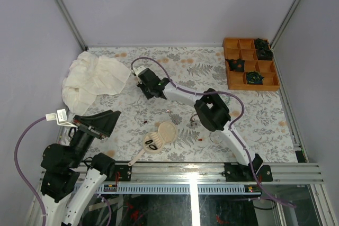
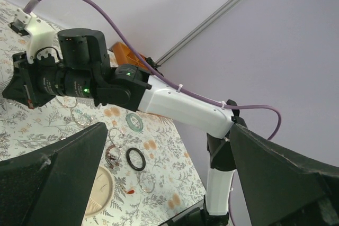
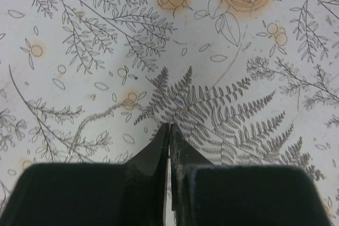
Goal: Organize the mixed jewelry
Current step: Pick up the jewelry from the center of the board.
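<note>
Left wrist view shows the mixed jewelry [image 2: 113, 151] loose on the floral table [image 2: 164, 173]: a black ring [image 2: 135, 159], a pale-teal bracelet [image 2: 135, 121] near the right arm [image 2: 180, 107], and a clear hoop [image 2: 146, 182] beside a reddish bit [image 2: 130, 189]. Top external view has two more black rings [image 1: 152, 143] in the handled cream dish [image 1: 160, 147], just beside that scatter. The left tool [image 2: 168, 130] hangs spread wide over the table's near left; the right tool [image 3: 169, 128] is pressed together, tips close over a printed fern [image 3: 212, 115].

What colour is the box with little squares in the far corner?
The divided box is orange; the top external view shows it best.
</note>
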Robot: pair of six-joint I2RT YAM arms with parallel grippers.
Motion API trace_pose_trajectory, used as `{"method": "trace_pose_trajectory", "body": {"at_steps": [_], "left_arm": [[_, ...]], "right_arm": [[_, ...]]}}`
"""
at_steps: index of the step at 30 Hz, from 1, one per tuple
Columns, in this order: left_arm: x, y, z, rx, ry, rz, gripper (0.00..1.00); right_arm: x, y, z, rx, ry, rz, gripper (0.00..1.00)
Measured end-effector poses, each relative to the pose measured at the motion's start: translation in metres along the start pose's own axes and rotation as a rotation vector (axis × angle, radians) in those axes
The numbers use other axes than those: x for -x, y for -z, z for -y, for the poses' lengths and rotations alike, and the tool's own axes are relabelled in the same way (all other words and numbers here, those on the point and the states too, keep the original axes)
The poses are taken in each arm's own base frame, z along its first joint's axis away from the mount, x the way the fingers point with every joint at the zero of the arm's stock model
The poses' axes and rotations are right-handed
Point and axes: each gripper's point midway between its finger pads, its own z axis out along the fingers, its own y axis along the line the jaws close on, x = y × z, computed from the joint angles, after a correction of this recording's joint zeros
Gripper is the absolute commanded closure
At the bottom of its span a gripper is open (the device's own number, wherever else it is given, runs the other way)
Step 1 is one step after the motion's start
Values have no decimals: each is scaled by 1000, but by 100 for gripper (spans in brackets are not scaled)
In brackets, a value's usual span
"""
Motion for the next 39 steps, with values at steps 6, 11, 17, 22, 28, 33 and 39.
{"method": "trace_pose_trajectory", "body": {"at_steps": [6, 11, 17, 22, 28, 33, 39], "left_arm": [[-2, 0, -3, 3, 5, -2, 1], [-4, 0, -5, 7, 6, -6, 2], [-8, -1, -9, 15, 6, -9, 2], [-11, -2, -15, 29, 6, -12, 3], [-13, -3, -20, 41, 6, -14, 4], [-15, -3, -22, 48, 6, -19, 5], [-21, -5, -30, 68, 7, -35, 5]], "right_arm": [[9, 27, 2, 2, -1, 17, 100], [26, 52, 3, 9, -6, 55, 100], [45, 78, 3, 24, -11, 98, 100], [63, 106, 1, 48, -15, 140, 100], [89, 152, -1, 84, -23, 197, 100], [110, 189, -3, 110, -33, 253, 100], [116, 216, -3, 130, -40, 265, 100]]}}
